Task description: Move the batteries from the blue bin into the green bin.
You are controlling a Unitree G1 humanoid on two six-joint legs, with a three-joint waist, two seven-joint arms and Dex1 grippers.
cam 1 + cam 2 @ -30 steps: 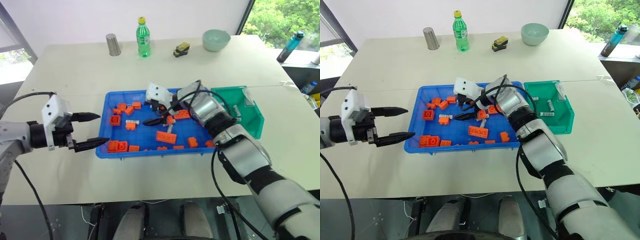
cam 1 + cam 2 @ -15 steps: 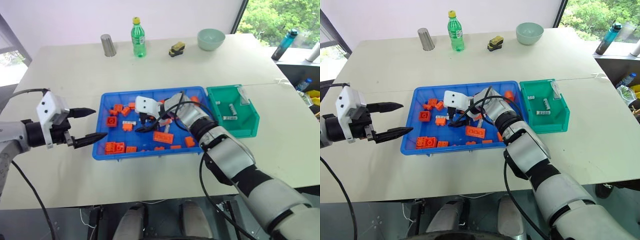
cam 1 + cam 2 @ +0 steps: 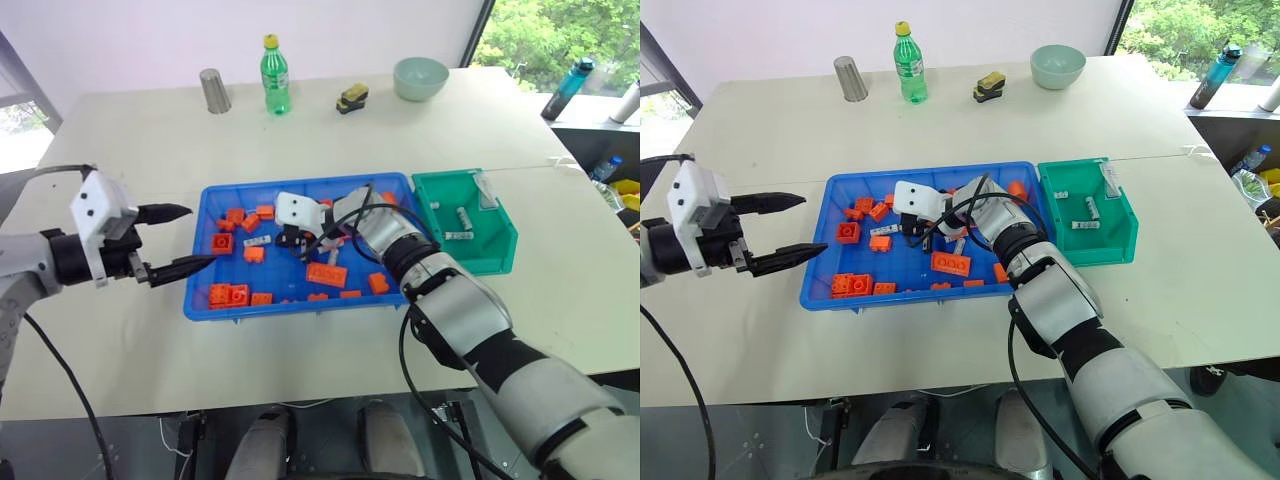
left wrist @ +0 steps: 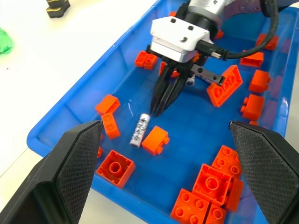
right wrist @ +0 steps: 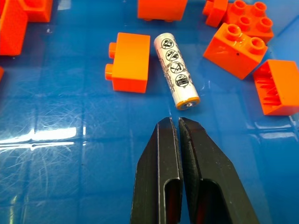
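**Closed empty, just short of the lone battery**

Reaching from the right into the wide shallow bright-blue plastic tray (image 3: 300,308) on the pale bench (image 3: 150,130): right tool (image 5: 175,120), black fingers pressed together with nothing between them. Aimed along the tray floor at one end of a small silver-grey cylindrical battery (image 5: 176,70), near it but with bare blue floor showing between.

Lying flat in the left half of the tray, that battery, with a small orange toy brick (image 5: 131,68) close along one side. Probably why the approach comes at the free end and not across the body: little room for a finger on the brick side. Judged a missed pinch, or perhaps a shut tip readied to nudge the cylinder clear of the brick; cannot tell which. Either way, not gripped, not lifted.

Held off at the tray's left edge: left tool (image 3: 200,235), fingers spread wide, one over the bench and the other reaching over the rim, carrying nothing. Seemingly parked there to stay clear of the working arm.

Set just beside the tray's right end: small deep green plastic box (image 3: 470,265), with a few batteries (image 3: 464,215) already on its floor. Sensible placing, keeping the carry from tray to box short. Partly done, then, with at least this one cylinder left among the scattered bricks.
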